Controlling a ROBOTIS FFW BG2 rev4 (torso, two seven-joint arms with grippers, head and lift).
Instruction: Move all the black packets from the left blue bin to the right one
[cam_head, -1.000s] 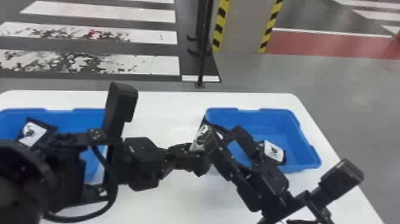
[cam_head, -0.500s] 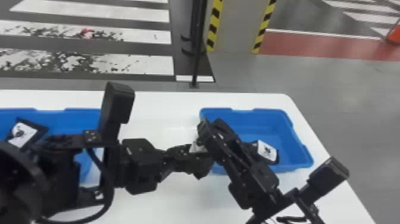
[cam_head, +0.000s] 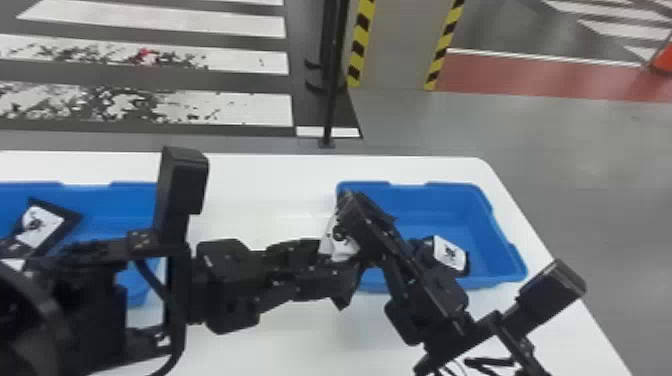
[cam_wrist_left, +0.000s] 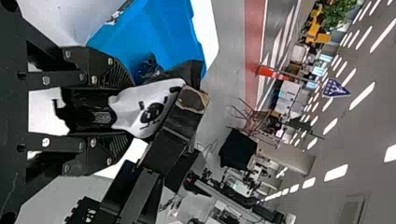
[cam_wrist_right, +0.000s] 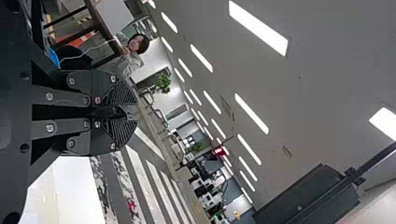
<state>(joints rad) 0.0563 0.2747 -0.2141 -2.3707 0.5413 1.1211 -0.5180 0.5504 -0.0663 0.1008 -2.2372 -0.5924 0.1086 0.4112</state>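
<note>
Left claw (cam_wrist_left: 132, 112): I am releasing a black packet (cam_wrist_left: 149, 109) from part-open fingers. Right claw (cam_wrist_right: 133, 112): nearly closed, apparently pinching the far end. Risk: mistimed releasing could be dropping it short of the right bin (cam_head: 440, 215), just past my claws; a second packet (cam_head: 450, 254) is lying inside. Obscured: right grip's depth. Behind my left claw: left bin (cam_head: 115, 200), cut off, another packet (cam_head: 42, 227) showing, more possibly hiding.

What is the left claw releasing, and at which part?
The left claw is releasing a black packet at its bunched black end, the white label sticking out past the fingers.
</note>
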